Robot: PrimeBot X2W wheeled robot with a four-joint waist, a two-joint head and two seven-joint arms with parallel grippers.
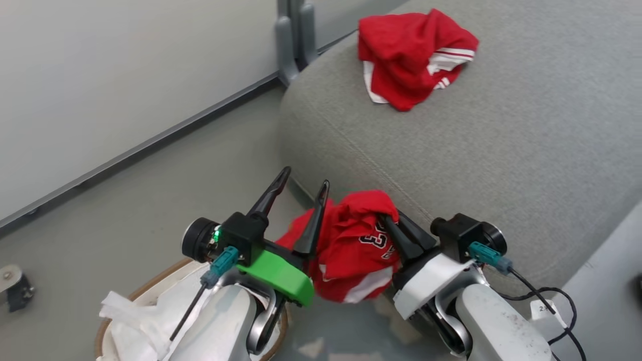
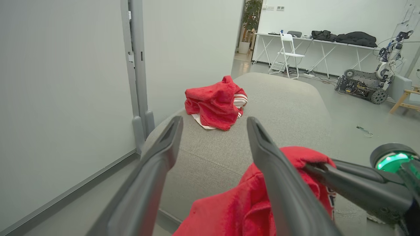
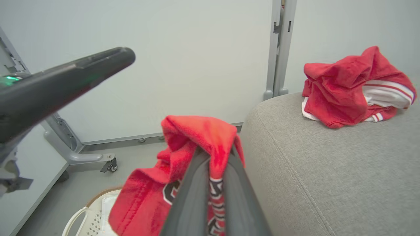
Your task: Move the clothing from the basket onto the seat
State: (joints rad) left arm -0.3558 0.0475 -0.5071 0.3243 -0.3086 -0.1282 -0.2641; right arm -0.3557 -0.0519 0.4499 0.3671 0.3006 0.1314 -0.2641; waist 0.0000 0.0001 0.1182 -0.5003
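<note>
Bare grey floor (image 1: 165, 190) lay open left of the sofa (image 1: 501, 150) and its rounded edge. Over the laundry basket (image 1: 145, 290), the left gripper (image 1: 305, 177) stood spread and empty. The red jersey (image 1: 351, 250) hung lengthwise downward, pinched by the right gripper (image 1: 392, 216), its creased numerals perhaps 23. Another red garment (image 1: 411, 55) lay crumpled on the sofa.

Your seat (image 1: 501, 150) is plain grey weave. Toward 1 o'clock in the head view, the crumpled garment (image 1: 411, 55) is red with white panels and red-white striped trim. At 6 o'clock, the numbered garment (image 1: 351, 250) is red, white-banded, with dark, white-edged numerals. At 7 o'clock, the basket (image 3: 95, 214) is white, brown-rimmed, its liner (image 1: 135, 311) white. Your left claw (image 1: 306, 177) has black fingers and a green mount; your right claw (image 1: 393, 223) has black fingers and a white mount.
</note>
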